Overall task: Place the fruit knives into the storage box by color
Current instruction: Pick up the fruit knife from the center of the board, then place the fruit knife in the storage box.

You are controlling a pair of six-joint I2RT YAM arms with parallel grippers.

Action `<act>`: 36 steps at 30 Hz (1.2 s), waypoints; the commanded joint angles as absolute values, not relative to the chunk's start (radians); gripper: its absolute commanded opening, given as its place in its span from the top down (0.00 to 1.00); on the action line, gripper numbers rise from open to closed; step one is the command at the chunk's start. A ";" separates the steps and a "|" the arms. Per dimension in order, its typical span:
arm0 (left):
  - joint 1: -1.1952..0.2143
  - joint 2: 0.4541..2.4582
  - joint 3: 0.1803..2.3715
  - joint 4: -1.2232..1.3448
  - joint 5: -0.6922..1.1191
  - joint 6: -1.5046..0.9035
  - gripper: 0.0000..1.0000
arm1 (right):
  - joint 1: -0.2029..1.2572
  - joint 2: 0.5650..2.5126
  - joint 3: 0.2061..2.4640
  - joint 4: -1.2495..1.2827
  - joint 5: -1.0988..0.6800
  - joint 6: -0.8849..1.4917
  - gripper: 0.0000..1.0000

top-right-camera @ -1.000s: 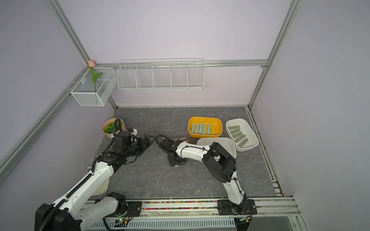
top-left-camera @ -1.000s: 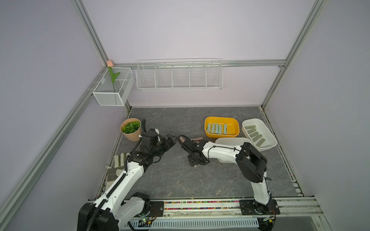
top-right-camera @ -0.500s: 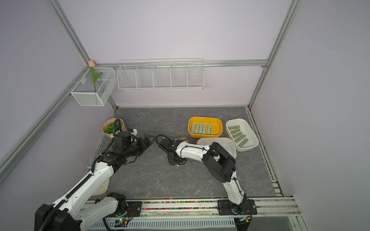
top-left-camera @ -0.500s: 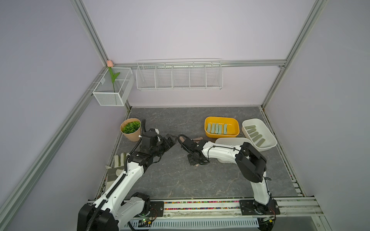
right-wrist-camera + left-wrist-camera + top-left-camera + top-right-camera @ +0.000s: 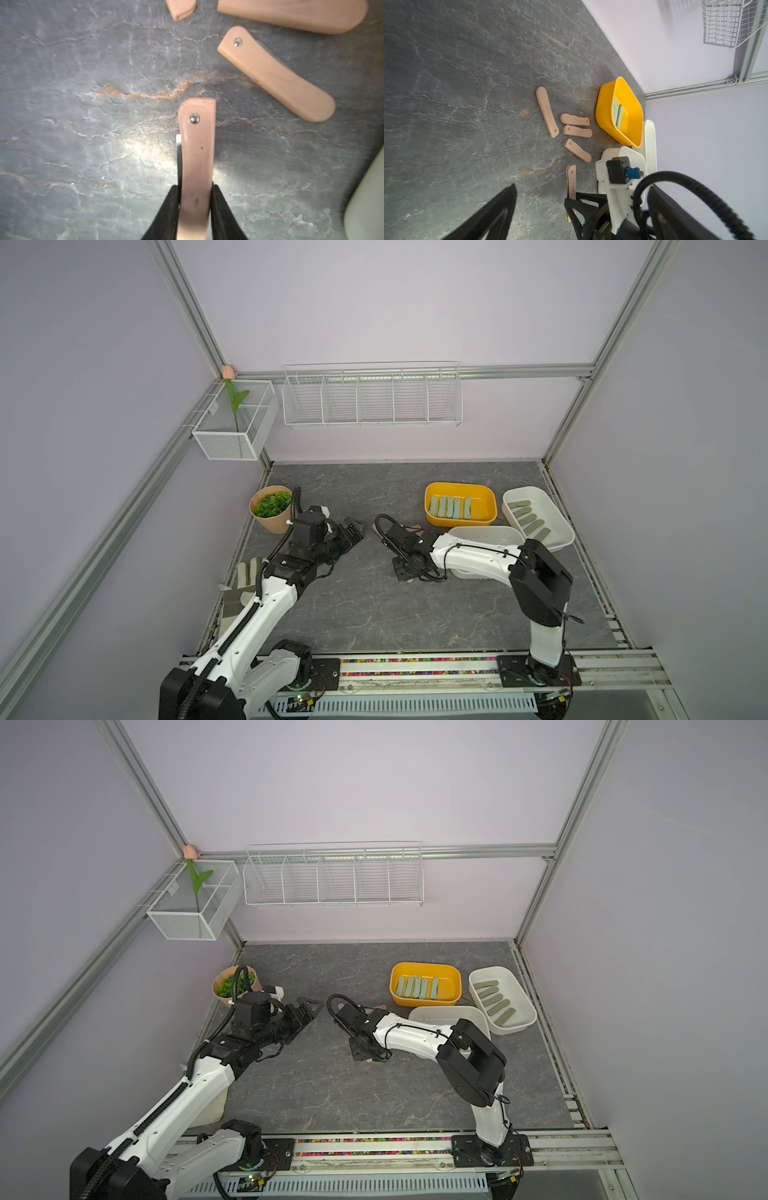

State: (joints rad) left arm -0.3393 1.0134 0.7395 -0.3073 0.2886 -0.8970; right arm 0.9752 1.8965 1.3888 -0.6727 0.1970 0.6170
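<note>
My right gripper (image 5: pixel 195 199) is shut on a peach-pink fruit knife (image 5: pixel 196 149), gripping its rounded end low over the table. In the left wrist view several more pink knives (image 5: pixel 547 112) lie loose on the table beside the yellow box (image 5: pixel 610 126). Both top views show mint knives (image 5: pixel 451 507) in the yellow box (image 5: pixel 460 488) and olive knives (image 5: pixel 530 520) in the white box (image 5: pixel 540 493). A third, pale box (image 5: pixel 486 533) sits under my right arm. My left gripper (image 5: pixel 353 531) hovers open to the left of the knives, holding nothing.
A potted green plant (image 5: pixel 272 508) stands at the back left. A pale work glove (image 5: pixel 245 576) lies by the left edge. A wire rack (image 5: pixel 372 398) hangs on the back wall and a mesh basket with a tulip (image 5: pixel 232 427) on the left wall.
My right gripper's jaws have closed on the pink knife. Both arms have stayed almost where they were.
</note>
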 commanded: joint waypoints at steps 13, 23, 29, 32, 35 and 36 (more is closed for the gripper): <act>-0.448 1.106 0.930 -0.313 0.307 -0.882 0.01 | 0.717 1.502 1.190 -0.666 0.146 0.546 0.72; -0.654 1.344 1.119 -0.276 0.249 -0.884 0.01 | 0.456 1.346 0.970 -0.614 0.022 0.424 0.73; -0.744 1.477 1.215 -0.275 0.252 -0.876 0.01 | 0.401 1.390 0.943 -0.578 -0.044 0.371 0.74; -0.766 1.518 1.234 -0.271 0.257 -0.877 0.01 | 0.391 1.429 0.944 -0.562 -0.060 0.358 0.75; -0.775 1.542 1.239 -0.264 0.263 -0.879 0.01 | 0.386 1.468 0.946 -0.548 -0.064 0.355 0.75; -0.775 1.544 1.238 -0.265 0.263 -0.879 0.01 | 0.385 1.479 0.947 -0.544 -0.067 0.354 0.75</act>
State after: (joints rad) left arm -0.7715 1.5314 1.2037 -0.2783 0.2665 -0.8871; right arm 0.3943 1.4544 0.9585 -0.5728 -0.0395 0.3851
